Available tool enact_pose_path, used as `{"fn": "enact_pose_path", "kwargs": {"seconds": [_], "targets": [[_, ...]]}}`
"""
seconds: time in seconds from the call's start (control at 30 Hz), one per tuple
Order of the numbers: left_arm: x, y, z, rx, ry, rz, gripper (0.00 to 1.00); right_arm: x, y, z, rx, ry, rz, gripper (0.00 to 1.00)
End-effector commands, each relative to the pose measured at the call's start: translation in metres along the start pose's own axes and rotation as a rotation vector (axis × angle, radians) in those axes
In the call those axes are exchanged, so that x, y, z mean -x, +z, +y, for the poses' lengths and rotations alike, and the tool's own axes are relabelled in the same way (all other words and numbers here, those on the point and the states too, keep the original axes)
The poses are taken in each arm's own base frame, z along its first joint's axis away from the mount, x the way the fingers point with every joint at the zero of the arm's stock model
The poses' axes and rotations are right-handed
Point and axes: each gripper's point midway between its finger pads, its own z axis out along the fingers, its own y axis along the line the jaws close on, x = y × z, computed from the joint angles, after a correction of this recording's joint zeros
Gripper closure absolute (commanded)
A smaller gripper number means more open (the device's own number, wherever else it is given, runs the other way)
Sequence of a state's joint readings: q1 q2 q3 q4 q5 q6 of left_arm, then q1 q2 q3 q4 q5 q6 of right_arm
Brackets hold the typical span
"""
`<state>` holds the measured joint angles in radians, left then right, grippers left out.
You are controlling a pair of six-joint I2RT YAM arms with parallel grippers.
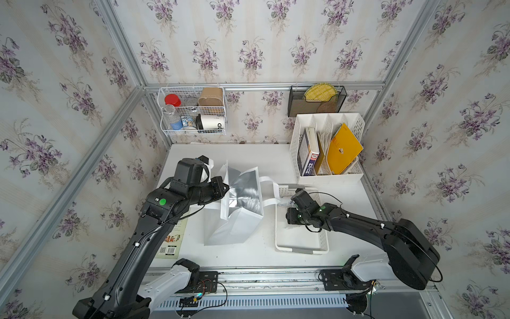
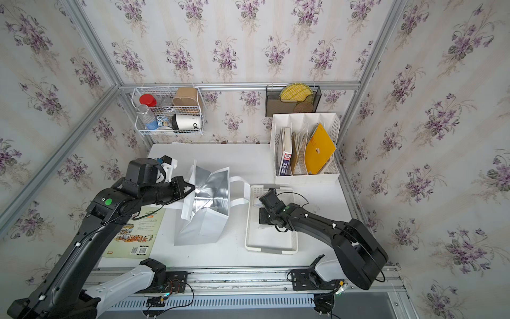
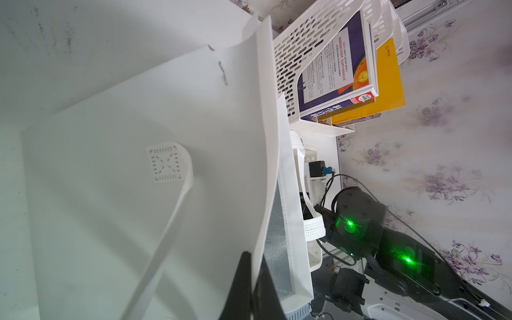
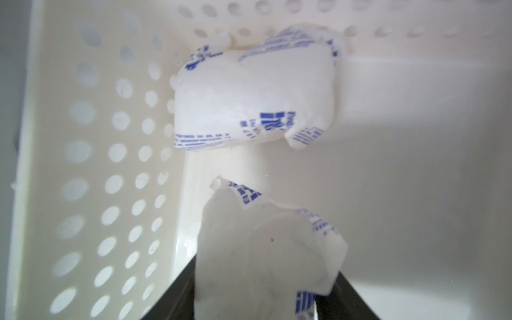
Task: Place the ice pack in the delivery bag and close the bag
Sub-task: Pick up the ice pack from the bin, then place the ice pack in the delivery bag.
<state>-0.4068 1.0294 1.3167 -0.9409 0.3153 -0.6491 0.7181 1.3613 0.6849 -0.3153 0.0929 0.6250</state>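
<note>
White, foil-lined delivery bag [image 1: 238, 221] is standing open on the table [image 1: 248, 258] beside the perforated tray [image 1: 300, 250], inside which the right gripper [image 4: 263, 273] is pinching the ice pack [image 4: 271, 238] between both fingers, apart from a second pack [image 4: 249, 91], while the left gripper [image 1: 225, 189] is clamping the bag's rim.

Right pincer [image 4: 263, 279] clasping ice pack [image 4: 266, 249], second pack [image 4: 249, 91] in corner of perforated white tray [image 4: 83, 166]
</note>
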Motion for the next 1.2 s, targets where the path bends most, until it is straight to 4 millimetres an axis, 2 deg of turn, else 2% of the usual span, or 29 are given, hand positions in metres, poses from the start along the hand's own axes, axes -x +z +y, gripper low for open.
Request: {"fn": "enact_pose_path", "kwargs": {"seconds": [0.0, 0.1, 0.23, 0.37, 0.57, 0.63, 0.67, 0.83, 0.9, 1.0, 1.17], "targets": [[0.003, 0.0, -0.003, -0.014, 0.011, -0.014, 1.0, 0.011, -0.015, -0.012, -0.046, 0.029, -0.055, 0.51], [0.003, -0.002, -0.003, -0.014, 0.015, -0.018, 1.0, 0.028, -0.039, -0.013, -0.041, 0.046, -0.13, 0.53], [0.004, -0.003, -0.003, -0.013, 0.017, -0.025, 1.0, 0.054, -0.082, -0.012, -0.031, 0.066, -0.246, 0.55], [0.004, -0.003, -0.003, -0.013, 0.02, -0.024, 1.0, 0.08, -0.125, 0.0, 0.02, 0.059, -0.333, 0.55], [0.004, -0.005, -0.003, -0.013, 0.023, -0.027, 1.0, 0.111, -0.18, 0.038, 0.162, 0.013, -0.401, 0.56], [0.004, -0.005, -0.003, -0.014, 0.024, -0.028, 1.0, 0.117, -0.193, 0.056, 0.197, -0.023, -0.417, 0.56], [0.004, -0.006, -0.004, -0.015, 0.024, -0.03, 1.0, 0.121, -0.201, 0.073, 0.221, -0.053, -0.427, 0.55], [0.003, -0.004, -0.001, -0.008, 0.016, -0.026, 1.0, 0.126, -0.22, 0.146, 0.303, -0.186, -0.445, 0.55], [0.002, -0.004, -0.001, -0.005, 0.016, -0.026, 1.0, 0.122, -0.219, 0.177, 0.337, -0.25, -0.441, 0.55], [0.002, -0.005, 0.001, 0.0, 0.014, -0.025, 1.0, 0.118, -0.206, 0.209, 0.358, -0.311, -0.409, 0.54], [0.0, -0.007, 0.002, 0.007, 0.019, -0.021, 1.0, 0.106, -0.185, 0.244, 0.397, -0.386, -0.341, 0.54]]}}
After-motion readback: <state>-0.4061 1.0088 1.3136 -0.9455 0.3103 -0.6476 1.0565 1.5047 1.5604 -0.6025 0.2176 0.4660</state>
